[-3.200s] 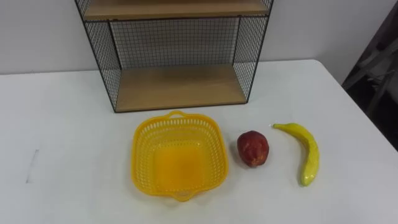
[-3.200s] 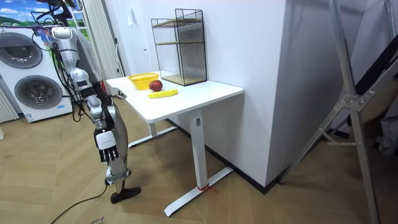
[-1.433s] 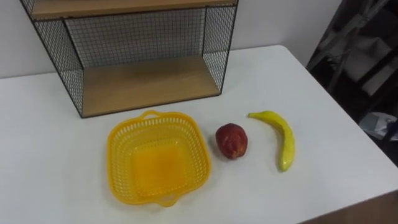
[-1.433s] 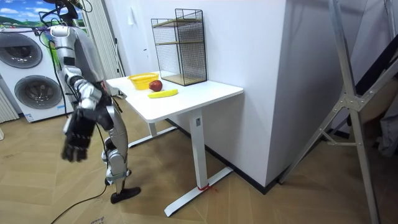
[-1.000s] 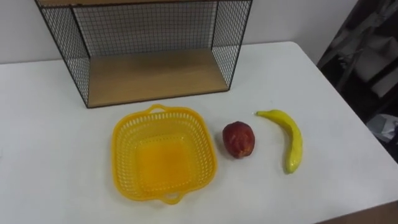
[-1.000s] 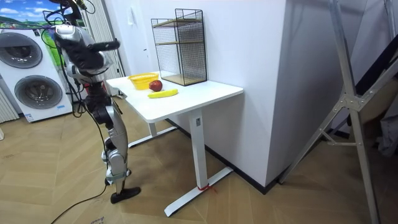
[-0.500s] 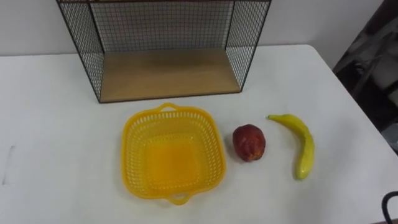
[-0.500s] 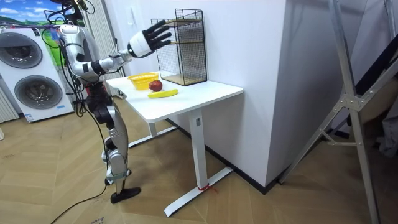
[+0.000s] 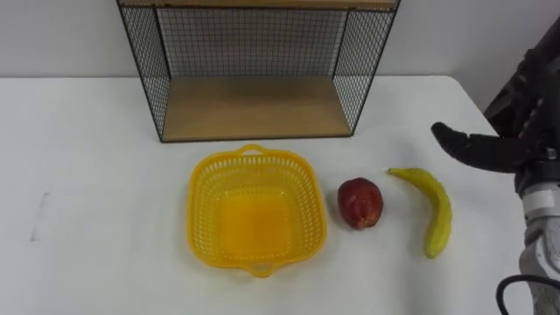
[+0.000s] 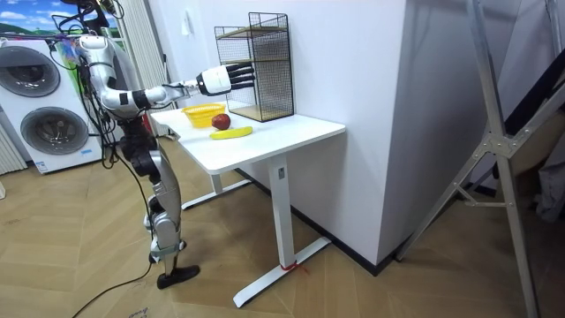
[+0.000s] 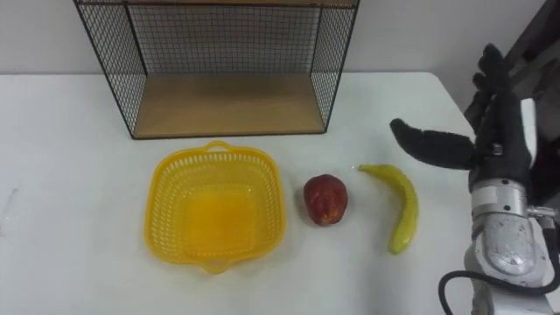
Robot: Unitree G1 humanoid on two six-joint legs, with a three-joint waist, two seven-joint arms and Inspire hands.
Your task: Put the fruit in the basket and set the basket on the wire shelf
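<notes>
Item 1. Table (image 9: 87, 175): white top, taking up most of the eye views. In the room view it stands against a white wall at centre frame.

Item 2. Wire shelf (image 9: 254, 107): black mesh sides and back with wooden boards, at upper centre of the frame, standing at the far side of the table. The lower board is bare.

Item 3. Basket (image 9: 206, 219): yellow plastic with slotted walls and two small handles, at centre frame, just in front of the shelf. It is upright on the table with no fruit in it.

Item 4. Apple (image 9: 360, 203): red, on the table just right of the basket and apart from its rim.

Item 5. Banana (image 9: 437, 214): yellow, lying flat on the table right of the apple, its stem end toward the upper left. It does not touch the apple.

Item 6. Right hand (image 11: 506, 131): at the right edge of the frame, spread wide, with straight fingers pointing up-frame and the thumb stretched toward the left above the banana's stem end. It holds nothing. In the room view this hand (image 10: 225, 79) is raised above the table top, level with the shelf's middle.

Item 7. Robot position: it stands upright on a wooden floor at the table's end on the room view's left, right arm stretched over the table.

Item 8. Washing machines (image 10: 44, 124): white, behind the robot at the left of the frame.
</notes>
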